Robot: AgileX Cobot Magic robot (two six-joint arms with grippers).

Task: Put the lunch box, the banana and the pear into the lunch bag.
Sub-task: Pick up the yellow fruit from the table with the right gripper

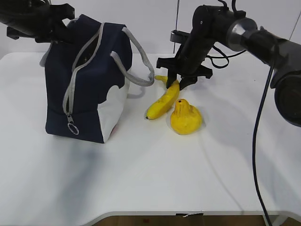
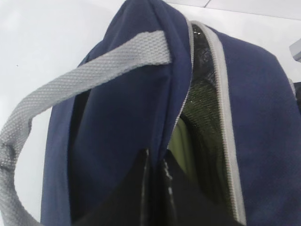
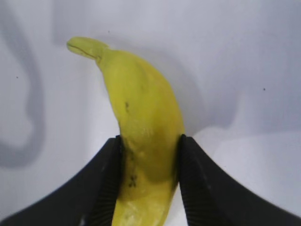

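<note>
The navy lunch bag (image 1: 89, 80) stands upright at the left with its zipper undone. My left gripper (image 1: 65, 26) is at its top and is shut on the fabric edge of the opening (image 2: 155, 156). Through the gap, a pale green surface of the lunch box (image 2: 181, 141) shows inside against the silver lining. The banana (image 1: 163, 101) lies on the table right of the bag. My right gripper (image 1: 175, 84) is down over its stem half, and both pads press its sides (image 3: 149, 138). The pear (image 1: 186, 117) sits beside the banana's lower end, apart from the gripper.
One grey handle (image 1: 138, 70) of the bag droops toward the banana. The zipper's ring pull (image 1: 73, 128) hangs low on the bag's front. A black cable (image 1: 256, 141) drops from the right arm past the table's front edge. The white tabletop (image 1: 141, 179) extends toward the front.
</note>
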